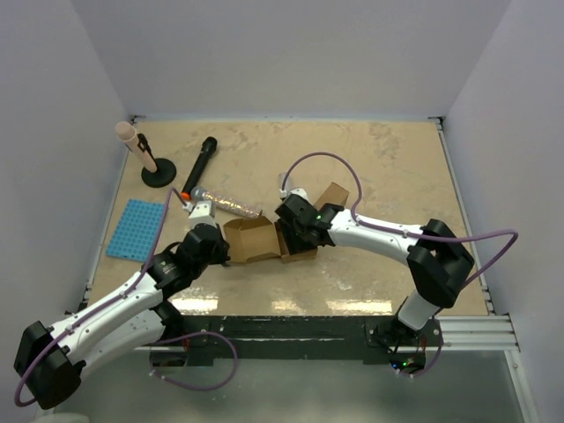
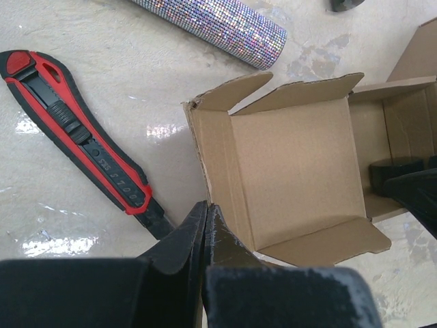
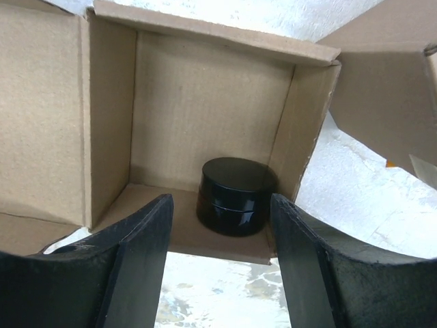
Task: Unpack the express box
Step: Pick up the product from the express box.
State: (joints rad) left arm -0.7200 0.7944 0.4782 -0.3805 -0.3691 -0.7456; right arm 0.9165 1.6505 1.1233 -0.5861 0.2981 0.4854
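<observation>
- the express box (image 1: 255, 240) lay on the table (image 1: 388, 167) near its centre, between the two grippers, with its flaps folded open.
- in the right wrist view, a black jar (image 3: 235, 195) with a lid sat inside the box, close to one inner corner.
- the right gripper (image 3: 220, 205) was at the box mouth with its jaws spread apart. one finger stood on each side of the jar, clear of it, and nothing was held.
- the left gripper (image 2: 205, 222) had its jaws fully closed. its tips sat against the edge of the box side wall. whether any cardboard was pinched between them could not be told.
- a red and black utility knife (image 2: 75, 130) lay on the table just beside the box, its end running under the left gripper.
- a glittery cylinder (image 2: 218, 24) lay near the box's far side, apart from it.
- a black microphone (image 1: 200, 163), a round black stand (image 1: 159, 174) and a blue rack (image 1: 138, 229) were at the table's left side, well apart from the box.
</observation>
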